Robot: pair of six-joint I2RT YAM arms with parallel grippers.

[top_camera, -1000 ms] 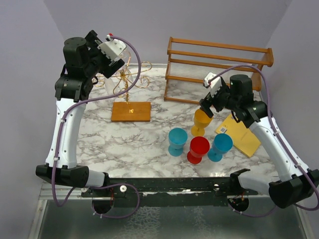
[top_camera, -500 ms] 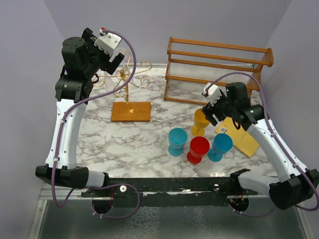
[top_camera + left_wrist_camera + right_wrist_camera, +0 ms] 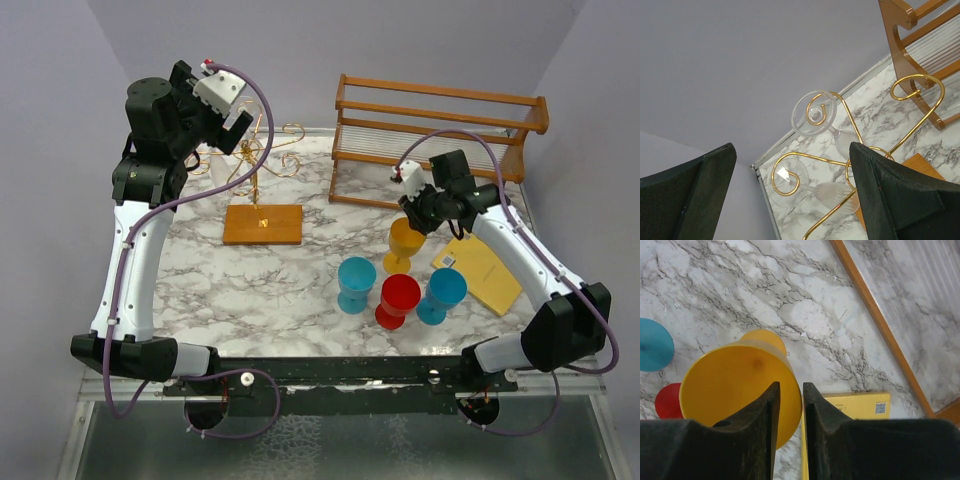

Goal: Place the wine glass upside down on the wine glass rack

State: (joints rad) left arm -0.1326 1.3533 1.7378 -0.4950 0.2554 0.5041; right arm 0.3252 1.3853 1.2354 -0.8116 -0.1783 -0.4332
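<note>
Your left tool (image 3: 792,147) hangs raised at the far left of the marble tabletop (image 3: 200,275), its fingers spread wide with nothing between them. Through that gap you look at the gold wire wine glass rack (image 3: 262,222). The first wine glass (image 3: 815,116) hangs upside down with its foot caught in a spiral arm, and the second wine glass (image 3: 810,186) hangs the same way on the curl just below it. Neither touches the tool. Your right tool (image 3: 791,386) sits over the yellow goblet (image 3: 735,385), fingers drawn close with only a slim gap. The goblet's rim runs through that gap, and I cannot tell whether it is pinched. Near the goblet stand two blue cups (image 3: 356,283) (image 3: 443,290) and a red cup (image 3: 399,298), with a yellow card (image 3: 485,272) just beside them and the wooden slatted shelf (image 3: 440,130) behind.
</note>
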